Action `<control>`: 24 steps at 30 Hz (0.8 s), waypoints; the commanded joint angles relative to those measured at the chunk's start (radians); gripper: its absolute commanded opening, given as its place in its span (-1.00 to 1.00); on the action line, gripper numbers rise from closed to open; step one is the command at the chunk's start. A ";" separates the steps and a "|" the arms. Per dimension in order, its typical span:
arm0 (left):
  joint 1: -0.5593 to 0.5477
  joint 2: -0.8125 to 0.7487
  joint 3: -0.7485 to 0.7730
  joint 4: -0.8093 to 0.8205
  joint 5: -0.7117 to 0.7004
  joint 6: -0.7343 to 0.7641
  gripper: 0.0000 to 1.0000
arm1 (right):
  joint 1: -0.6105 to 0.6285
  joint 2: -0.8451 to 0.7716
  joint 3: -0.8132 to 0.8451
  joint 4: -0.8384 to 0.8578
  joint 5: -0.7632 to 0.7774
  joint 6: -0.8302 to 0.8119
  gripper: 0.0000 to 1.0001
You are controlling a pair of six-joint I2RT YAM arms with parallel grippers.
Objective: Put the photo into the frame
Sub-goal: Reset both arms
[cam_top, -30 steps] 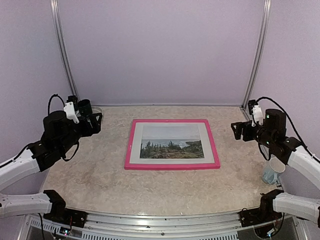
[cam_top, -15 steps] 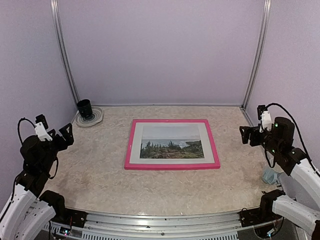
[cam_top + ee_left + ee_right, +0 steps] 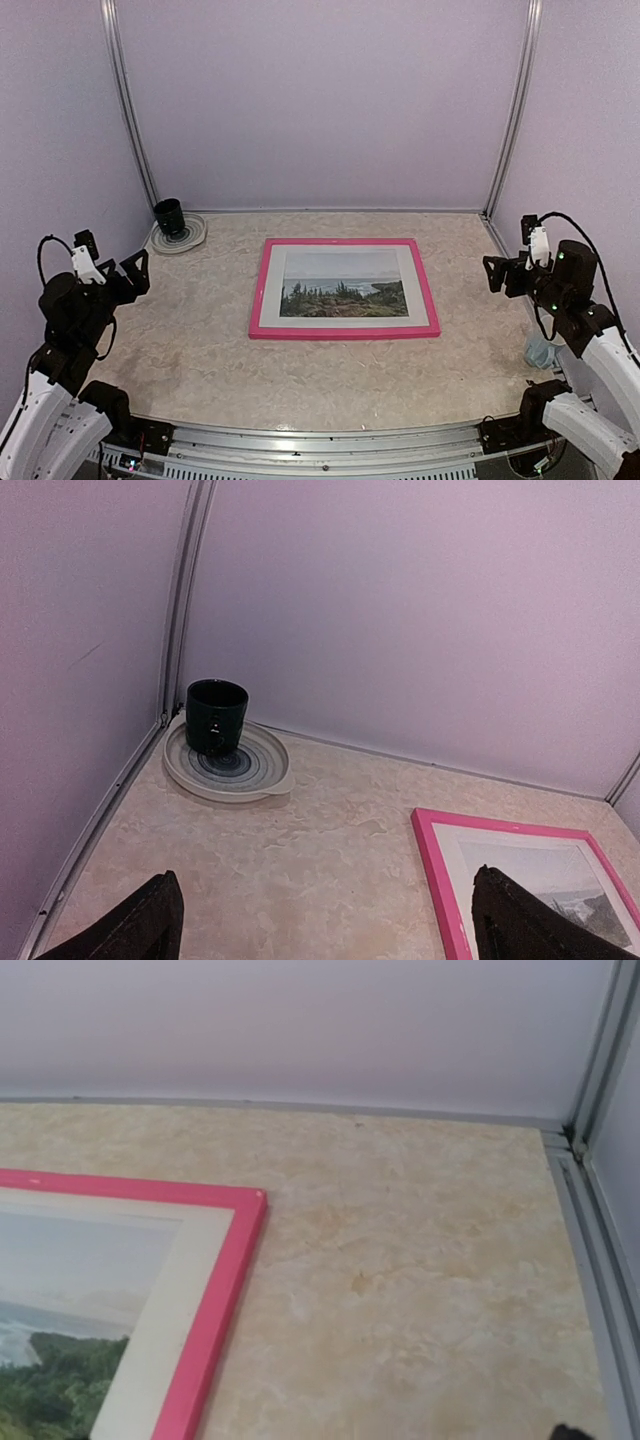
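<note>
Now: photo lies inside frame, table centre, long axis left-right | left gripper spread, empty, left edge | right gripper spread, empty, right edge, nearer frame

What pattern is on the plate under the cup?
Concentric blue-grey rings on cream plate; clearest in left wrist view.

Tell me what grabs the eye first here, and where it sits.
A bright pink frame lies flat in the middle of the table, with the landscape photo showing inside a white mat. In the far left corner, a dark mug stands on a striped plate.
</note>
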 commanded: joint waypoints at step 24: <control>0.007 -0.034 0.008 -0.054 -0.084 0.016 0.98 | -0.012 -0.158 0.003 -0.030 0.117 0.049 0.98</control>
